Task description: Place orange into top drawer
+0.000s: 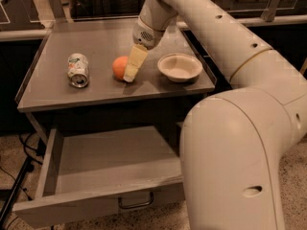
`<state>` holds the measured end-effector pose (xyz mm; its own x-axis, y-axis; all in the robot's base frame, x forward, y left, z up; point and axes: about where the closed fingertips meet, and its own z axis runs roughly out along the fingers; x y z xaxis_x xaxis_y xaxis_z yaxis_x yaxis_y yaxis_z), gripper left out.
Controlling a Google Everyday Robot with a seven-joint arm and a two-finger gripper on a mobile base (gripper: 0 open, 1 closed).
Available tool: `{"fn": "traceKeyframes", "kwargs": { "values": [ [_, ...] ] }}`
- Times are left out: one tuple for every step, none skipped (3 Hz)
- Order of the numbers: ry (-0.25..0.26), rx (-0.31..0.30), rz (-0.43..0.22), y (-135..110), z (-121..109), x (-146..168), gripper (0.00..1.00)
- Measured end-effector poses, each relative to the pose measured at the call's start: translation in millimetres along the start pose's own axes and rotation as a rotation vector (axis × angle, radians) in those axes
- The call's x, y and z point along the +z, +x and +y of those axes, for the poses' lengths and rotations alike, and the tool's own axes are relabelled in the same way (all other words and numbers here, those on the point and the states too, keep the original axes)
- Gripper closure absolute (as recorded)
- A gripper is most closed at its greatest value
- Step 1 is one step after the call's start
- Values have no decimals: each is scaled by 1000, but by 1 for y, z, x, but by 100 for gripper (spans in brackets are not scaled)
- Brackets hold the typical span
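The orange (119,67) rests on the grey tabletop (96,92), between a can and a bowl. My gripper (126,74) reaches down from the arm above and sits against the orange's right side, its cream tip above the tabletop and covering part of the fruit. The top drawer (91,207) stands pulled open below the tabletop, its inside bare, with its dark pull handle (136,203) on the front panel.
A silver-green soda can (78,70) lies left of the orange. A shallow cream bowl (180,67) stands to its right. My large white arm (240,143) fills the right side, in front of the drawer's right end. Cables (21,143) lie on the floor at left.
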<state>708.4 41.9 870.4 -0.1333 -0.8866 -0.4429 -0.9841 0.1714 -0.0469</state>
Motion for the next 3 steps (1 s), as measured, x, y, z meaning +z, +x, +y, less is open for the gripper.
{"fn": "traceKeyframes", "kwargs": {
  "values": [
    [0, 0, 0, 0, 0, 0, 0],
    [-14, -13, 15, -7, 2, 5, 0],
    [-29, -19, 13, -15, -1, 15, 0]
  ]
}}
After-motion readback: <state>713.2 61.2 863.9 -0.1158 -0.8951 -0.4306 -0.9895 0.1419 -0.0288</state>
